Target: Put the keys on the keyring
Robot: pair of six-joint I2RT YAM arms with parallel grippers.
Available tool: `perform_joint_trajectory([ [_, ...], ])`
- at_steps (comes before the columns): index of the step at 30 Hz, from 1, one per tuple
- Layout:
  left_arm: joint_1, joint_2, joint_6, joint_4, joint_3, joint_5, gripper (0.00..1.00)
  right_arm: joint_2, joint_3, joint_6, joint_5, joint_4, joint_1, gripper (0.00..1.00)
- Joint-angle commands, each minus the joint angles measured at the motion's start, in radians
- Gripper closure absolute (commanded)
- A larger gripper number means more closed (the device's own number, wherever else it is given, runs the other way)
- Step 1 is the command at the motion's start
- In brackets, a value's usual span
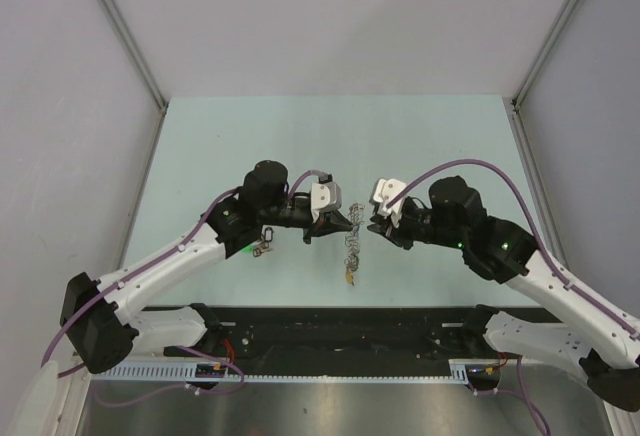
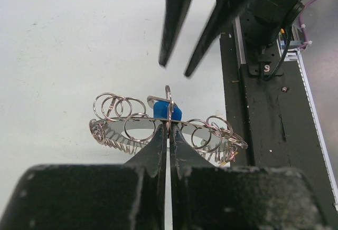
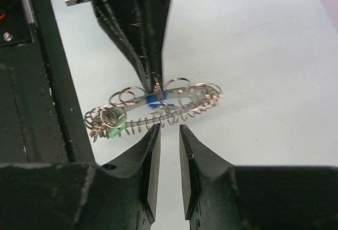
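1. Pale green desk (image 1: pixel 250 136), plain grey walls (image 1: pixel 350 16) on three sides, black rail (image 1: pixel 350 328) along the near edge.
2. Keyring (image 1: pixel 351 246) sits about midway between the left and right edges, nearer the near edge than the far one. It's clear of the desk.
3. Left tool (image 2: pixel 169 130) is clamped shut on the keyring's band, right beside the blue tag (image 2: pixel 161 112).
4. Right tool (image 3: pixel 168 131) faces it from the other side. Its jaws are slightly apart with nothing between them, just short of the keyring and not touching.
5. Keyring look: silver-grey flat band, crowded all round with small wire split rings. One green tag (image 3: pixel 115 127) hangs at the end toward the rail.
6. A few loose small rings (image 1: pixel 262 248) lie on the desk under the left arm, well apart from the keyring.
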Motion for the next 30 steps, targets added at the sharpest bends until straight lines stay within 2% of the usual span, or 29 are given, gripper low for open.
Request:
perform_joint_trajectory([
  [1,0.007,-0.017,0.022,0.053,0.039,0.017,1.0,-0.062,0.004,0.05,-0.042,0.056,-0.055,0.73],
  [5,0.007,-0.026,0.031,0.056,0.035,0.043,1.0,-0.06,-0.007,0.047,-0.098,0.076,-0.088,0.68],
  [15,0.007,-0.049,0.08,0.055,0.021,0.109,1.0,-0.031,-0.014,-0.016,-0.29,0.093,-0.129,0.67],
  [21,0.007,-0.044,0.08,0.052,0.022,0.119,1.0,-0.014,-0.014,-0.026,-0.318,0.081,-0.131,0.67],
  [25,0.007,-0.046,0.08,0.055,0.021,0.125,1.0,-0.003,-0.013,-0.028,-0.321,0.085,-0.129,0.71],
  [30,0.007,-0.044,0.077,0.058,0.021,0.132,1.0,0.004,-0.014,-0.028,-0.327,0.088,-0.132,0.82],
])
